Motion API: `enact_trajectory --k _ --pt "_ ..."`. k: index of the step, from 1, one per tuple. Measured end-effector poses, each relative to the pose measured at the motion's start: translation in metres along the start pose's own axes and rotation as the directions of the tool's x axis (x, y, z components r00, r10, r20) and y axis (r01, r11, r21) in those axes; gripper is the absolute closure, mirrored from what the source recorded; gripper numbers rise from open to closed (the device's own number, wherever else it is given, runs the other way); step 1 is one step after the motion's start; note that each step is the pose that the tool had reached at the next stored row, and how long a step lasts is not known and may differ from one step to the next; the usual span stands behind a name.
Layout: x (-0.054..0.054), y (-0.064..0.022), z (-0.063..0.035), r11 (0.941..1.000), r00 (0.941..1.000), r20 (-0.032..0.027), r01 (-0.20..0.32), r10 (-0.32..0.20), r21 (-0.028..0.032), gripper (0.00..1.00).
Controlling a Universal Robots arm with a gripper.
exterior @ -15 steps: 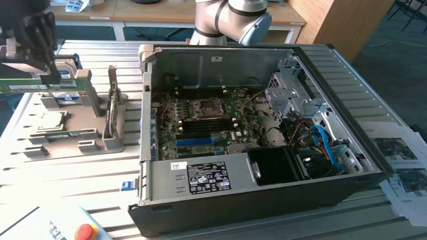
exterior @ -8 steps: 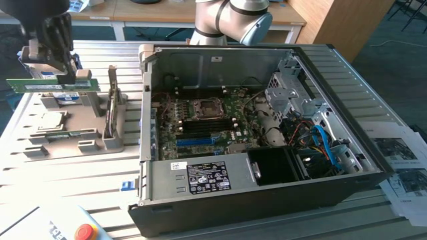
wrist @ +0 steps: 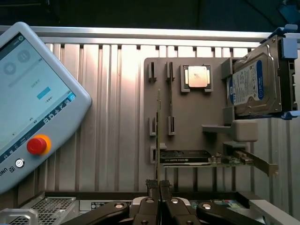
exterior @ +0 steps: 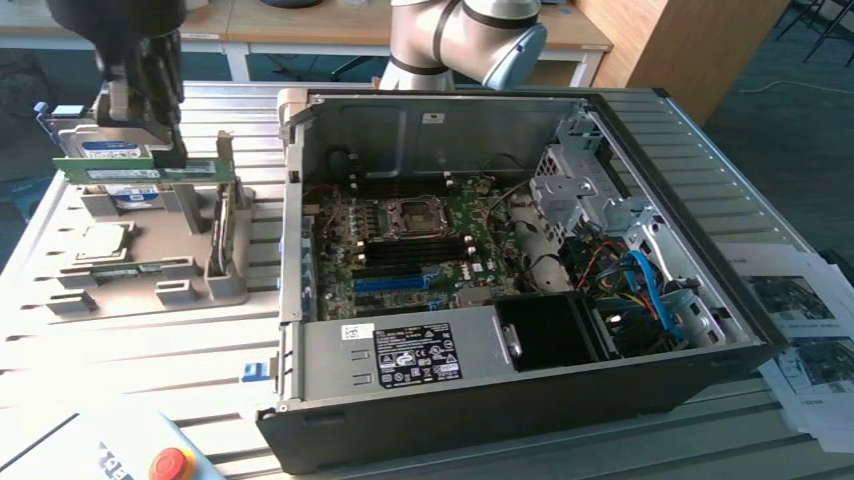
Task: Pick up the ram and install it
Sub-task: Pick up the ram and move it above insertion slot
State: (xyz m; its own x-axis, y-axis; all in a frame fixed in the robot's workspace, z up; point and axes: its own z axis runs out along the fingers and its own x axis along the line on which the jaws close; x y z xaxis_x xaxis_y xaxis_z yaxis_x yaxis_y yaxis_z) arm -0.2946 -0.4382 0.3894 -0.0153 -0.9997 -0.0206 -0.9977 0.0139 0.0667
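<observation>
Now end effector [wrist: 158, 185] pinches thin green ram [exterior: 127, 169] (flat stick).

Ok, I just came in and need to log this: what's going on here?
The gripper is shut on the ram, holding it over the grey parts tray near the hard drive. The open computer case stands to the exterior view's right; the ram is not in it yet.

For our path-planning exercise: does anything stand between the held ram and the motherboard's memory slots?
Yes. The gripper holds the ram over the parts tray; the open case's side wall rises between it and the memory slots. Above the slots, nothing visible blocks.
</observation>
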Motion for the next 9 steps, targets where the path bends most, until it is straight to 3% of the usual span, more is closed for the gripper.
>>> enact_trajectory --k 9 --pt "0.001 -0.0351 -0.0024 1.0000 1.0000 -0.0001 0.000 0.000 -0.0040 0.88"
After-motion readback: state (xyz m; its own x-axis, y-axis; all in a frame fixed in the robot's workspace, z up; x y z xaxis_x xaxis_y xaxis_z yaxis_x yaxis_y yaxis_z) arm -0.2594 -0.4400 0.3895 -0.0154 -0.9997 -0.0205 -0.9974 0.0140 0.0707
